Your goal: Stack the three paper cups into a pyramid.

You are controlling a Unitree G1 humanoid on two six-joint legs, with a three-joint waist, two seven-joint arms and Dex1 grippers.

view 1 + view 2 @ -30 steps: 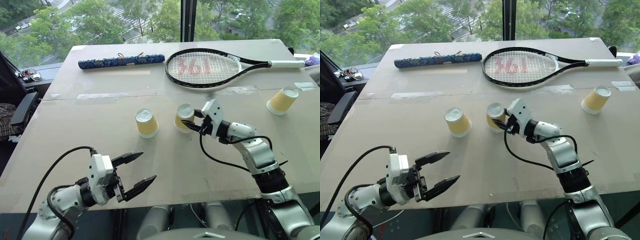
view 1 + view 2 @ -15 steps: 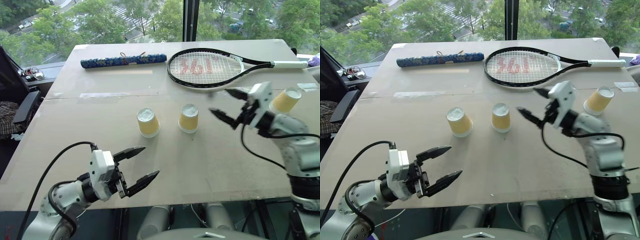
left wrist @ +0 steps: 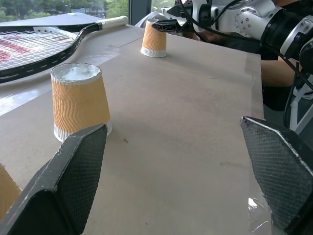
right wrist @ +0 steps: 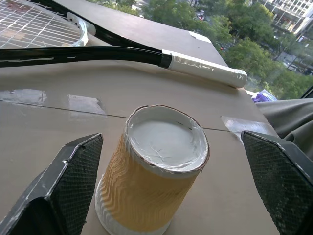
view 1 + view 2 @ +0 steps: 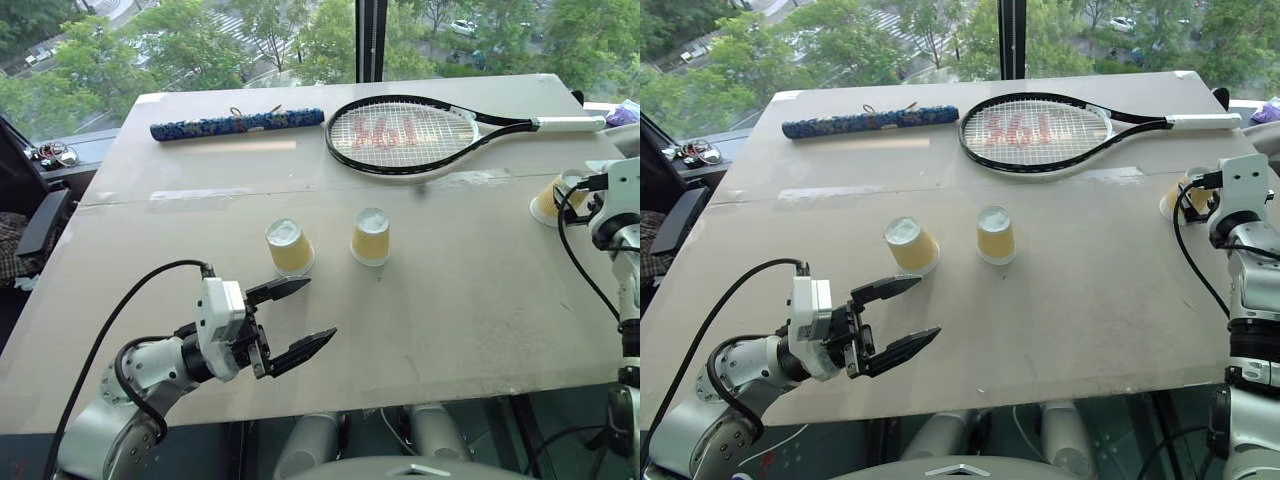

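Right pincer [image 4: 161,196] spread wide, straddling far upside-down yellow paper cup [image 4: 159,171]; I centre, clench gently mid-wall, probably avoiding crush. Left pincer [image 5: 295,320] released, idle.

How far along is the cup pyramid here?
Base done: two paper cups stand upside down, side by side with a gap. In hand: the open right pincer flanks the third cup, not yet gripped. Left: lifting it on top.
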